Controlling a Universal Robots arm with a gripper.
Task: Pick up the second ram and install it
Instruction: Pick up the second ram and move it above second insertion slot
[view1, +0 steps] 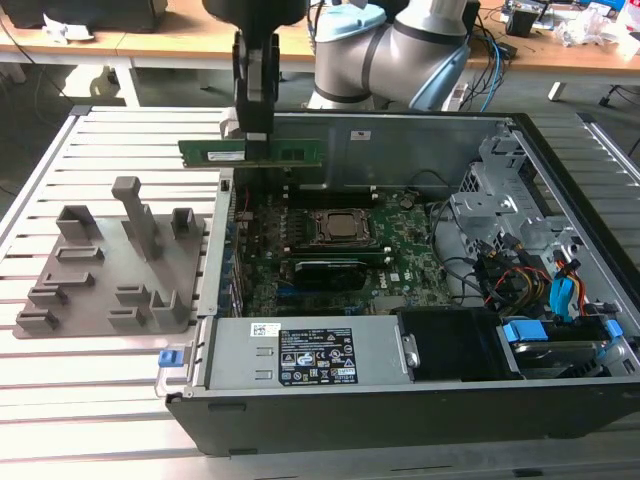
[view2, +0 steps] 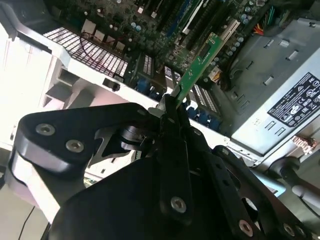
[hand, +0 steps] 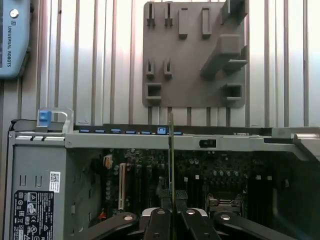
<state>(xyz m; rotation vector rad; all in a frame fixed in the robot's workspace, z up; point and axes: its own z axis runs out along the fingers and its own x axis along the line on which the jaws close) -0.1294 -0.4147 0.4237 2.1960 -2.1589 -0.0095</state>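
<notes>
The hand (view1: 256, 132) is gripping the second ram (view1: 250, 152) at its middle, with its fingers closed against both faces. The stick is hanging level and on edge above the open computer case (view1: 420, 415), over the case wall nearest the grey fixture tray (view1: 95, 300). The tray is lying just outside the case on the slatted surface (view1: 80, 385).

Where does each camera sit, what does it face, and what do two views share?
Exterior view: off the arm, looking down into the open case; arm and gripper show.
Second wrist view: at the wrist, facing the motherboard along the gripper.
First wrist view: at the wrist, facing case and grey tray past the gripper.
Shared: both wrist views show the second ram gripped.
</notes>
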